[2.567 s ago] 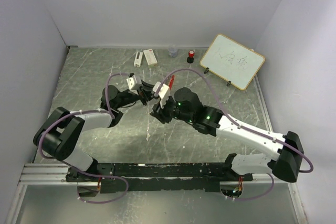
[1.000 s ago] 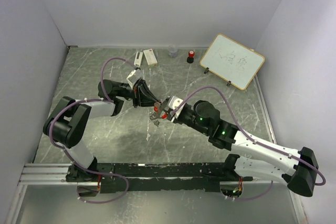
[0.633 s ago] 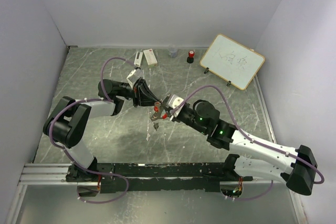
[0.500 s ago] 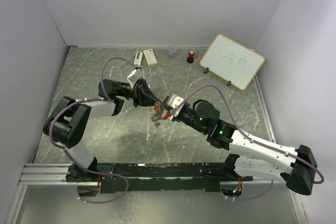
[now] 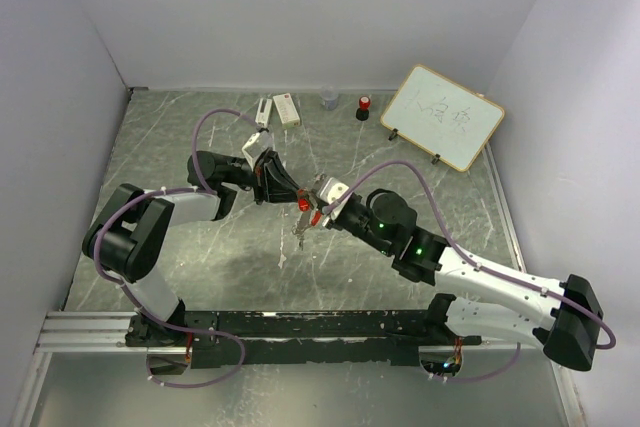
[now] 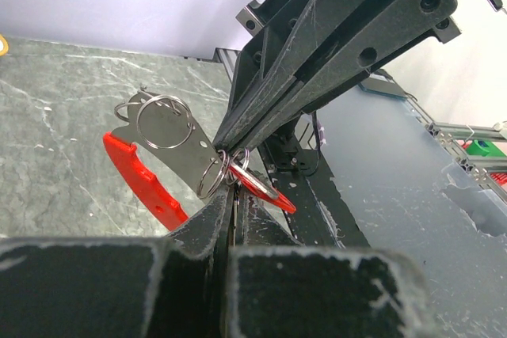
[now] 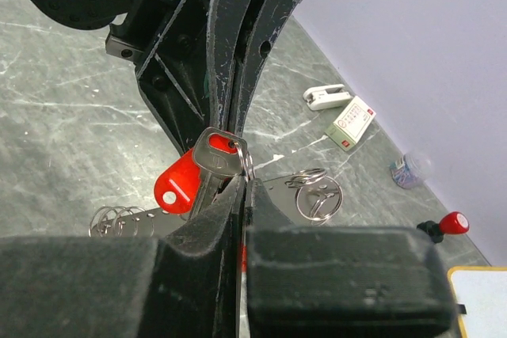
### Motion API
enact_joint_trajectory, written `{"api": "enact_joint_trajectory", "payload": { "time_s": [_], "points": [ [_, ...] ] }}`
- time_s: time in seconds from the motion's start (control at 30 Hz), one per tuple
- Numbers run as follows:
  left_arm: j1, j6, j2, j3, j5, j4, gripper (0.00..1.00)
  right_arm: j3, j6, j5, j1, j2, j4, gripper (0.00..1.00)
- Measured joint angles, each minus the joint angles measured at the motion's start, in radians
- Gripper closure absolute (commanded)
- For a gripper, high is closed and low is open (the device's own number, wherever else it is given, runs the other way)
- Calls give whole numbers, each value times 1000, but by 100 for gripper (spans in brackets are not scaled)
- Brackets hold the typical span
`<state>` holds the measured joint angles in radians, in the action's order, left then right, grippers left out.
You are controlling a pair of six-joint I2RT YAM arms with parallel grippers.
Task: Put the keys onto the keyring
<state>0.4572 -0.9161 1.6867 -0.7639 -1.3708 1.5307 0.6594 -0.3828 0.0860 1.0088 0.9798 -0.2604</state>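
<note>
Above the middle of the desk, well clear of its edges, the two arms meet nose to nose, with the whole job hanging in the air between them.

The left gripper is clamped tight on the keyring. As far as I can see from its wrist view, it pinches where the thin split ring meets the flat grey plate, and the red fob dangles off to one side.

The right gripper is also closed. It nips the keyring beside the red-tagged key, and the silver head stands up against the left fingers and the red tag hangs loose beside it.

I cannot make out the black-tagged key for certain. Something small and silvery hangs below the pinch in the overhead view.

All of this looks light, hard and slick. The ring is springy wire that will likely twist or skid out of a flat pinch, so the plate seems the better place to hold it, since that leaves the coil's end free. The key is stiff and thin. Holding it by the blade would keep the hole in its head open for threading. The tags and fob will probably swing and snag, so slow moves seem wise.
</note>
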Motion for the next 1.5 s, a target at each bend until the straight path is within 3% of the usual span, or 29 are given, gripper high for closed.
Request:
{"api": "enact_joint_trajectory", "payload": {
  "time_s": [0.57, 0.67, 0.73, 0.8, 1.1, 1.5],
  "points": [
    [24, 8, 0, -15, 21, 1, 93, -17, 17, -48, -3, -86, 3, 100],
    [24, 19, 0, -15, 29, 1, 93, -17, 50, -28, -2, -103, 3, 90],
    [24, 23, 0, -15, 34, 2, 93, -19, 74, -6, -2, -115, 2, 77],
    [24, 27, 0, -15, 38, 2, 93, -31, 100, 14, -2, -137, -3, 73],
    [24, 31, -10, -15, 51, 2, 93, -66, 171, 40, -2, -185, -3, 77],
    [24, 31, -32, -15, 51, 2, 93, -73, 189, 14, -2, -106, -46, 78]
  ]
}}
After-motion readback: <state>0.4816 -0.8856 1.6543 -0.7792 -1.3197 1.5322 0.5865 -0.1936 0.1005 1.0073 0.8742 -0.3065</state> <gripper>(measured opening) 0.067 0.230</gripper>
